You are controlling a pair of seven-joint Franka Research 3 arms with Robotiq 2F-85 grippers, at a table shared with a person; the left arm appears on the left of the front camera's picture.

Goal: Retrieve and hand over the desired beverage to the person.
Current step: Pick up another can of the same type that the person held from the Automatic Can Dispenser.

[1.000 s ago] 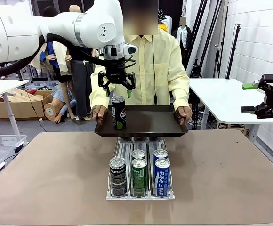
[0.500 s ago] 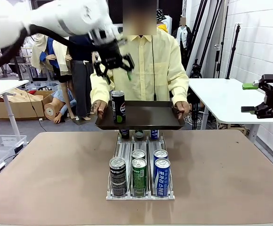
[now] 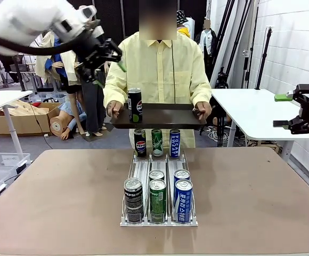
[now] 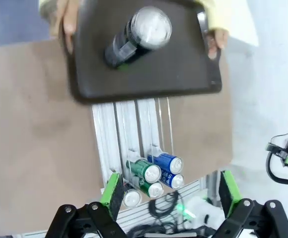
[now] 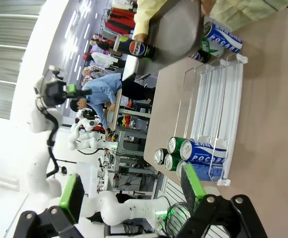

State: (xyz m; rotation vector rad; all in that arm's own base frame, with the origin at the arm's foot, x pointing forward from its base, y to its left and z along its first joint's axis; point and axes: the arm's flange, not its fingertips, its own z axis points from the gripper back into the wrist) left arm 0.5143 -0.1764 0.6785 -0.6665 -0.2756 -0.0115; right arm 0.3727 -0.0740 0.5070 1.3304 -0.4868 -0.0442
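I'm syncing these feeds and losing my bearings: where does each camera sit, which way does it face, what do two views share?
Front: fixed between the arms, facing across the table at the person holding the tray; left gripper raised upper left, right gripper at right edge.
Left wrist: high above, looking down past its fingers at tray and can rack.
Right wrist: rolled sideways, beside the table, looking across it past its fingers.
Shared: all show the black can on the tray.
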